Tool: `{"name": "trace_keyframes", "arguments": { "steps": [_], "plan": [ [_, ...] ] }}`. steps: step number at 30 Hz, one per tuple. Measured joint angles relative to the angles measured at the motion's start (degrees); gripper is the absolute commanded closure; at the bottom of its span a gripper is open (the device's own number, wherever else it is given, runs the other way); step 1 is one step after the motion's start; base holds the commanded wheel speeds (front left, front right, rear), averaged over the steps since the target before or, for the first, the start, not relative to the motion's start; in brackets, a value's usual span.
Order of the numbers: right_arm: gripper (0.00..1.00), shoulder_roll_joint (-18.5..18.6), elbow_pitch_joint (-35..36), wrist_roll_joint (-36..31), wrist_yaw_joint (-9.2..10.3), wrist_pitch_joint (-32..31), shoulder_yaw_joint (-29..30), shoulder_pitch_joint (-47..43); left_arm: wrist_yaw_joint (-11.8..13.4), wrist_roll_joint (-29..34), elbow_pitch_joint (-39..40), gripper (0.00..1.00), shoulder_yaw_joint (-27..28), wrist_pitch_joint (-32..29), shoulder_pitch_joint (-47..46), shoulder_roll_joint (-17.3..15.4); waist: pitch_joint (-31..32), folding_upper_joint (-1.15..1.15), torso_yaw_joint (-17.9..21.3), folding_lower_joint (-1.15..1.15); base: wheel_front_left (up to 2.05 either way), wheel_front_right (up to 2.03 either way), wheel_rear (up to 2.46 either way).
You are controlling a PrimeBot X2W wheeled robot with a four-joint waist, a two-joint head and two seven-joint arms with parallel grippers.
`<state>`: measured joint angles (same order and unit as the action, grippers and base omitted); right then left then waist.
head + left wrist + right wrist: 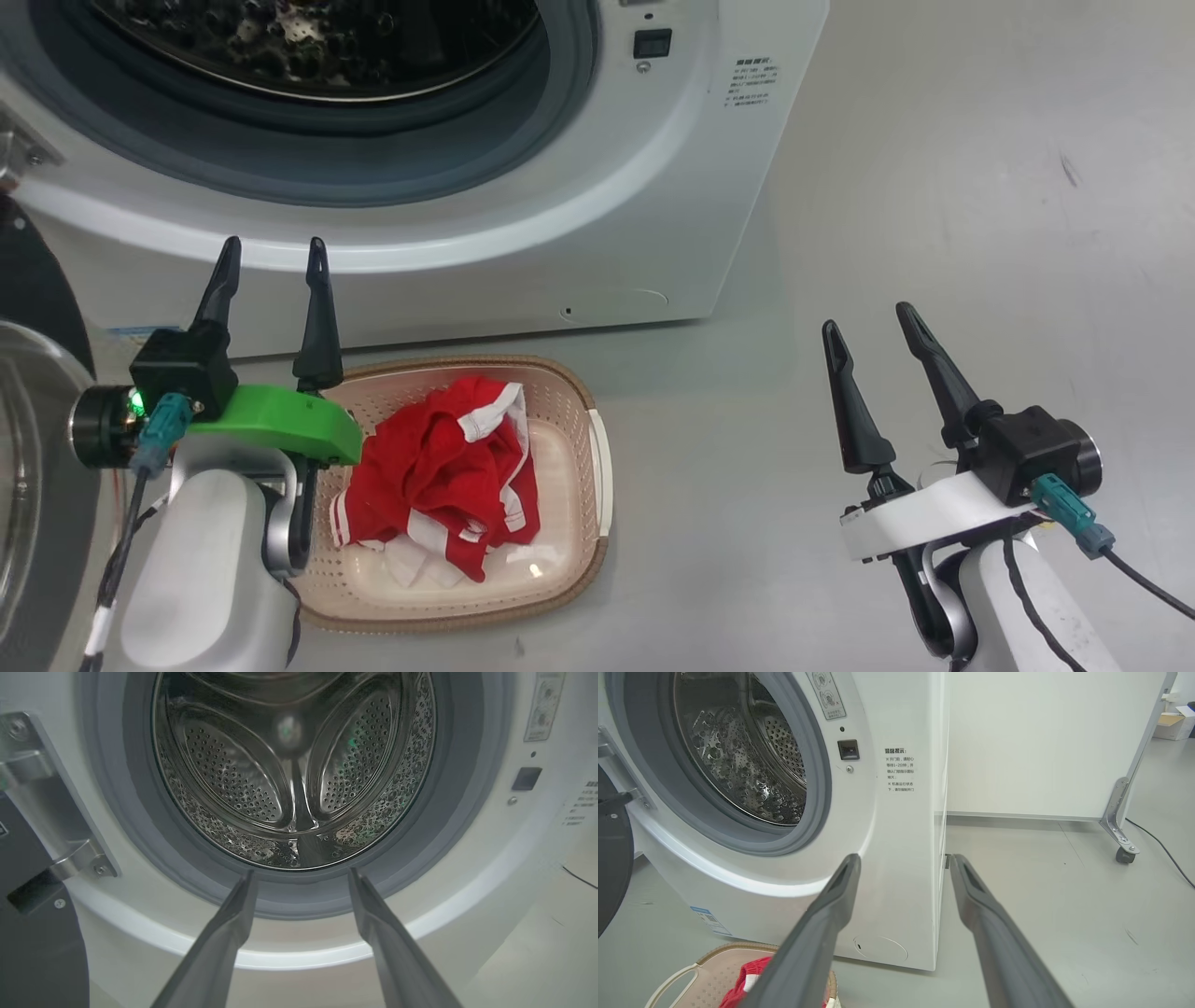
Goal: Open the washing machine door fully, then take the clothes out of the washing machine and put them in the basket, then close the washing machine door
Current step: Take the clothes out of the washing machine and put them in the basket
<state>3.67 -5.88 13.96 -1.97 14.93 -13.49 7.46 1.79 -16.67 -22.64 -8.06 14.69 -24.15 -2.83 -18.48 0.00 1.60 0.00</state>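
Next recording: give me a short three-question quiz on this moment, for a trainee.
1. True or false: the clothes lie in the basket.
2. The visible part of the drum is: A) full of clothes, B) empty, C) holding the basket.
3. Fill in: the left gripper and right gripper are both ____.
Key: 1 true; 2 B; 3 open.

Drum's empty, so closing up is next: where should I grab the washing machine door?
Probably take the door by its black rim, away from the hinge, the open left gripper coming from the robot's left; the bulging glass offers no edge to pinch.
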Motion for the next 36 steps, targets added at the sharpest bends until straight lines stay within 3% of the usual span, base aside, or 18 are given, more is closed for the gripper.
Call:
{"name": "trace_keyframes", "arguments": {
  "steps": [7,19,36],
  "plan": [
    [0.00,-0.1,-0.4,-0.1,-0.10,0.0,0.1,-2.6,1.0,1.9,6.9,0.00,0.6,0.0,6.9,-0.1,5.4,0.00,-1.3,0.00,0.00,0.00,0.00],
    [0.00,-0.3,-0.6,-0.3,0.21,0.0,0.3,-8.7,2.0,2.4,12.3,0.00,0.4,0.0,19.8,-0.1,13.0,0.00,-1.7,0.00,0.00,0.00,0.00],
    [0.00,-0.8,0.0,-0.3,2.12,0.0,1.3,-14.2,2.5,2.7,17.6,0.00,-2.0,0.0,31.3,-0.2,18.0,0.00,-1.4,0.00,0.00,0.00,0.00]
  ]
}}
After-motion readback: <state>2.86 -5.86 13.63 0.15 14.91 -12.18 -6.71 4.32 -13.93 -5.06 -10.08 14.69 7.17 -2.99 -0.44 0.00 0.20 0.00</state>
